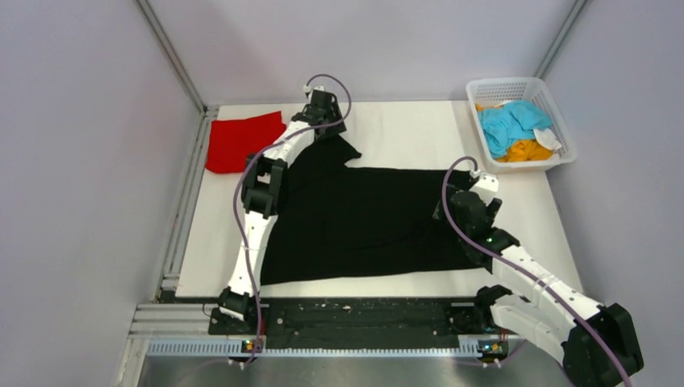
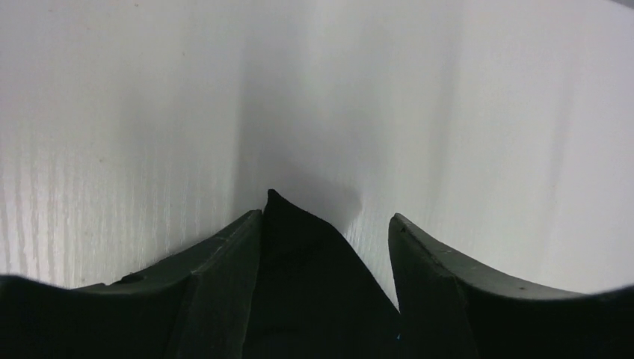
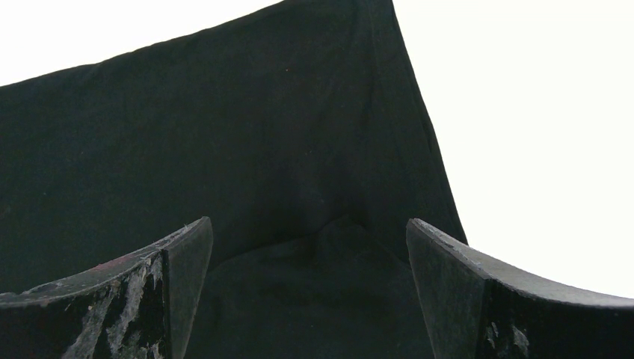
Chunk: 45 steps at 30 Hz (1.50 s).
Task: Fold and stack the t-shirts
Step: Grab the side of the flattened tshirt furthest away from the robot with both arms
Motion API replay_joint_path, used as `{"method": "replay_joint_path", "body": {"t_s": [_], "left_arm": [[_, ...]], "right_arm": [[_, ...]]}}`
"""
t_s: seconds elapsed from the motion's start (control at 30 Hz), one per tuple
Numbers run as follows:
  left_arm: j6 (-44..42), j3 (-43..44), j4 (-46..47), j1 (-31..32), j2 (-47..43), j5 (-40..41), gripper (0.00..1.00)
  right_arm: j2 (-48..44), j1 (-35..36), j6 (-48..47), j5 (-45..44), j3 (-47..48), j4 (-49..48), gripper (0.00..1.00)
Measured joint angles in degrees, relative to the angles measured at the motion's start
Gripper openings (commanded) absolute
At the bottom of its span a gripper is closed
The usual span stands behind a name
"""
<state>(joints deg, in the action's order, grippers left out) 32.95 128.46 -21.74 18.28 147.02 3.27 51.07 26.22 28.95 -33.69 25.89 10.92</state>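
A large black t-shirt point(image 1: 363, 218) lies spread on the white table point(image 1: 403, 133). My left gripper point(image 1: 325, 122) is at its far left corner. In the left wrist view the gripper point(image 2: 325, 217) is open, with a point of black cloth point(image 2: 299, 254) between the fingers, against the left one. My right gripper point(image 1: 452, 216) is over the shirt's right side. In the right wrist view it point(image 3: 308, 221) is open, with bunched black cloth point(image 3: 224, 134) between the fingers. A folded red t-shirt point(image 1: 240, 141) lies at the far left.
A white mesh basket point(image 1: 516, 83) stands at the back right and holds a light blue shirt point(image 1: 512, 122) and an orange one point(image 1: 524, 151). Grey walls close in the table on three sides. A metal rail runs along the table's left edge.
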Motion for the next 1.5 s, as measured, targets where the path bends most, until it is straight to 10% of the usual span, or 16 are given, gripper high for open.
{"method": "replay_joint_path", "body": {"t_s": [0.3,0.5,0.8,1.1,1.5], "left_arm": [[-2.7,0.1,-5.0,1.8,-0.5,5.9,0.37],[-3.1,0.5,-7.4,1.7,-0.5,7.3,0.00],[-5.6,-1.0,-8.0,1.7,-1.8,7.4,0.00],[-6.4,-22.8,-3.9,1.2,-17.4,5.8,0.00],[-7.4,-30.6,-0.6,0.9,-28.0,5.0,0.00]], "right_arm": [[0.0,0.0,0.0,-0.2,0.0,0.0,0.99],[0.0,0.0,0.0,-0.5,0.0,0.0,0.99],[0.0,0.0,0.1,-1.6,0.0,0.6,0.99],[3.0,0.0,0.2,-5.2,4.9,6.1,0.99],[35.2,-12.1,5.2,-4.2,34.1,14.6,0.78]]}}
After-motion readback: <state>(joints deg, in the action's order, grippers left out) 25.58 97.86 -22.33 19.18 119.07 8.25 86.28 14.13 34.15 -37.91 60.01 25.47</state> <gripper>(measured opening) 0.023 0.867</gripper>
